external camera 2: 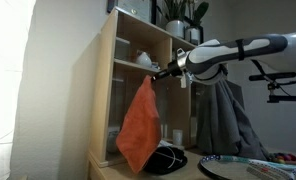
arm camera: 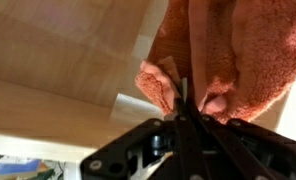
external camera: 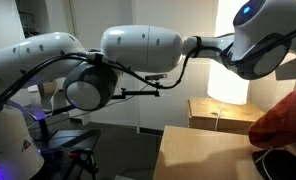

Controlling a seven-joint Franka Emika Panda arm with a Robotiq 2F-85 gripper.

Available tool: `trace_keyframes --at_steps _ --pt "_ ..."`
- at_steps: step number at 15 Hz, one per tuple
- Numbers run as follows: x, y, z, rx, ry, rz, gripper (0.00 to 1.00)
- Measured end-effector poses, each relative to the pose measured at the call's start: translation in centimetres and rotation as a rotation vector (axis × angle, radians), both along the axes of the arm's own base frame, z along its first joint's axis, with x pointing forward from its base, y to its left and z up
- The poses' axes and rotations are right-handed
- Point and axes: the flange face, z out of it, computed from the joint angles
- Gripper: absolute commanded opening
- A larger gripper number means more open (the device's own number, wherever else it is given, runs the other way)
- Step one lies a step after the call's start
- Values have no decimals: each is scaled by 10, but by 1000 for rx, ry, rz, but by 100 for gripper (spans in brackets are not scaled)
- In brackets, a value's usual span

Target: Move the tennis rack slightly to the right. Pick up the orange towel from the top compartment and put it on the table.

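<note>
Our fingers (arm camera: 184, 108) clench the orange towel (external camera 2: 140, 125). We hold it hanging in front of the shelf (external camera 2: 101, 90), above the counter (external camera: 203, 155).

The orange towel (external camera 2: 140, 125) hangs from the gripper (external camera 2: 156, 73) before the shelf unit (external camera 2: 106, 90) — over the table (external camera 2: 103, 174). In an exterior view the tennis rack (external camera 2: 233, 163) lies to its right, a plant (external camera 2: 183, 12) atop the unit.

In an exterior view the orange towel (external camera: 286, 118) is cut off by the right edge. The tennis rack (external camera 2: 233, 163) is cropped at the bottom edge. The tips of the gripper (arm camera: 185, 100) are buried in cloth.
</note>
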Motion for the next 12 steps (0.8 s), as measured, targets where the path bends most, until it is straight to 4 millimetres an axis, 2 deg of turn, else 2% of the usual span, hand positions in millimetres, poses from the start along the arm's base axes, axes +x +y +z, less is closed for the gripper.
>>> trace_keyframes --at_steps 5,12 --pt "-7 -11 42 53 -75 54 2" --pt "-12 -36 56 117 -129 90 2"
